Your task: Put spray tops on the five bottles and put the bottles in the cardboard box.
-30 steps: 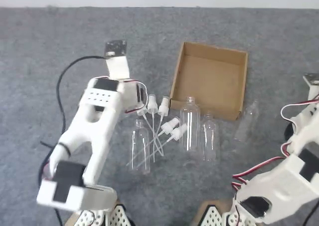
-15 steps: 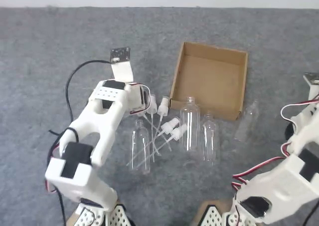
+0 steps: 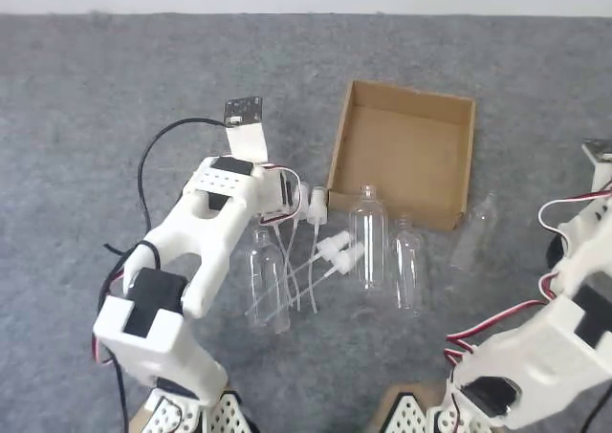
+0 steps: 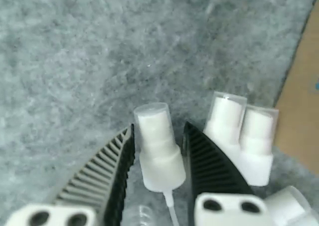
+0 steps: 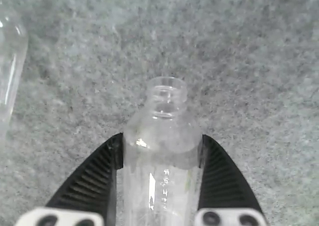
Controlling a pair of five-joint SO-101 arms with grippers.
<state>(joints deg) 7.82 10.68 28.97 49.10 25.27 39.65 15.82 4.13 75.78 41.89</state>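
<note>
So the left gripper [image 4: 158, 129] has its jaws part open on both sides of a spray top [image 4: 158, 158] (looks just straddled, not pinched yet). The cap end points out past the fingertips and the dip tube trails back under the wrist. Two more spray tops [image 4: 242, 136] sit just beside it, with the cardboard box [image 4: 305, 101] wall next to those. The right gripper [image 5: 160, 142] is clamped on an uncapped bottle [image 5: 162, 153], neck pointing away from it, well apart across the table. I'd guess the top has to head that way, past the loose bottles [image 3: 368, 234] in between.

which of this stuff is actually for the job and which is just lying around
For the job: bottles, spray tops, box, left gripper, right gripper.
Lying about: cable, mat.
</note>
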